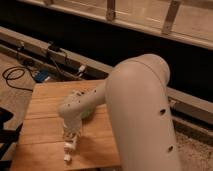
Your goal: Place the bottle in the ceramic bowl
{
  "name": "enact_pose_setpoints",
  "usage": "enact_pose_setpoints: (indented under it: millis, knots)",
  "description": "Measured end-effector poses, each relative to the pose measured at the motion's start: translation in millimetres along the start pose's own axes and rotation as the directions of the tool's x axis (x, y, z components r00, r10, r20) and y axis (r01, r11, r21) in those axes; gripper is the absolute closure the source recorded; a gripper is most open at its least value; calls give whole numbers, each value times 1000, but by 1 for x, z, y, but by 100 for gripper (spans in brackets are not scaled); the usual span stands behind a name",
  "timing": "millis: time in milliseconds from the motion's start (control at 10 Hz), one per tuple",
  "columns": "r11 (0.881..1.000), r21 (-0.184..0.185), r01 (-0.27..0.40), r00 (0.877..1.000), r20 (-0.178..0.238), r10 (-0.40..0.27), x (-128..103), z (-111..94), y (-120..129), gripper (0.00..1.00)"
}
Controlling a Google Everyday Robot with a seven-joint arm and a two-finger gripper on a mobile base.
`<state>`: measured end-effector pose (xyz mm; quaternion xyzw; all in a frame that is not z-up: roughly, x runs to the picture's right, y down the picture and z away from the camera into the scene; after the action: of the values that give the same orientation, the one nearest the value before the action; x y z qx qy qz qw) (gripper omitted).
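Note:
My gripper (70,141) hangs from the white arm over the front middle of the wooden table (42,117), pointing down. A slender white shape (67,157) reaches down from the gripper toward the table; it looks like the bottle, but I cannot tell whether it is held. The green ceramic bowl (88,114) shows only as a small green edge behind the wrist, just up and right of the gripper. The arm hides the rest of it.
My bulky white arm (142,110) covers the table's right half. Black cables (15,75) and a blue item (42,75) lie on the floor behind the table at the left. A dark wall with a railing runs along the back.

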<state>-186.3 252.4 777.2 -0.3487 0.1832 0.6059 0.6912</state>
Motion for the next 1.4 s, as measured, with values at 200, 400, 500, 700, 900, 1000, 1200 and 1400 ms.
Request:
enact_pose_setpoints:
  millis: [200, 400, 500, 700, 900, 1000, 1200, 1400]
  knots:
    - [1000, 5, 6, 1000, 4, -6, 1, 0, 0, 80]
    - [1000, 8, 9, 1000, 7, -9, 2, -1, 0, 97]
    - [1000, 10, 5, 1000, 21, -5, 2, -5, -1, 100]
    - [999, 43, -17, 993, 115, 12, -2, -55, -10, 100]
    - [997, 74, -10, 988, 156, -2, -6, -95, -6, 100]
    - [995, 97, -5, 985, 174, -12, -12, -110, -8, 100]
    - [989, 149, 14, 976, 213, -46, -38, -135, -12, 100]
    - [978, 205, 44, 967, 236, -94, -108, -162, -35, 100]
